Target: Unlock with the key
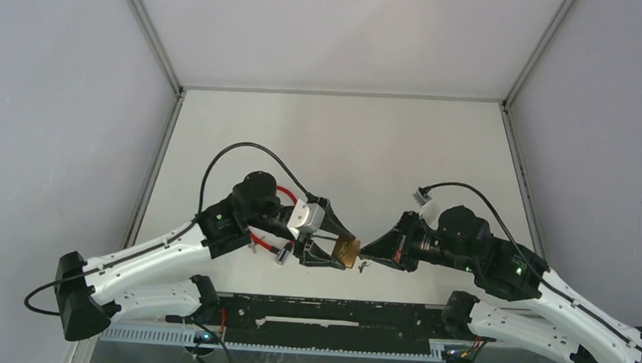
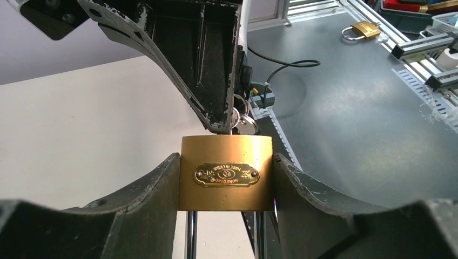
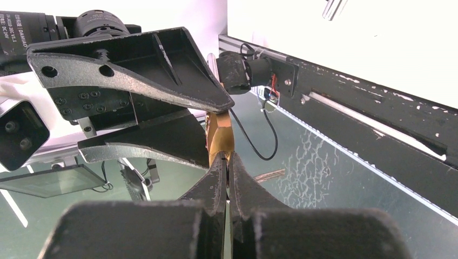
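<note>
Holding firm: the padlock [image 2: 226,172] was clamped between the left gripper's [image 2: 226,186] spread fingers [image 2: 162,189], one finger pressed on each narrow side of the brass body, with the shackle turned back toward that wrist. At the padlock's opposite end, the right gripper [image 3: 226,162] was seen with its fingers pressed together, tips touching the brass. A silvery key [image 2: 246,125] on its ring was glimpsed just behind those tips. Whether it was pinched could not be told.
</note>
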